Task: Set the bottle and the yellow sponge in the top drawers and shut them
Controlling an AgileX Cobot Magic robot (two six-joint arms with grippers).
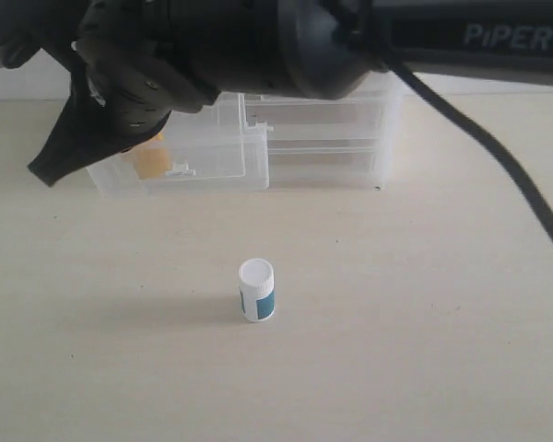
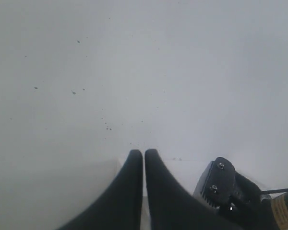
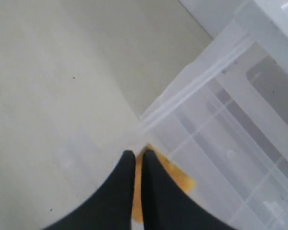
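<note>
The white bottle (image 1: 256,290) with its teal label stands upright on the table, in front of the cabinet (image 1: 350,138). The left top drawer (image 1: 217,161) is pulled out, and the yellow sponge (image 1: 152,158) lies inside it. The right top drawer (image 1: 318,112) sits flush in the cabinet. My right arm reaches across the view to the left. Its gripper (image 1: 46,172) hangs shut at the open drawer's left end with nothing held. In the right wrist view the shut gripper (image 3: 135,154) is above the sponge (image 3: 175,175) and the drawer wall (image 3: 197,81). My left gripper (image 2: 143,152) is shut and faces a plain white surface.
The black right arm (image 1: 461,37) and its cable (image 1: 498,157) cross the top and right of the exterior view, above the cabinet. A pale tabletop (image 1: 424,350) surrounds the bottle. Part of another black gripper mount (image 2: 221,184) shows in the left wrist view.
</note>
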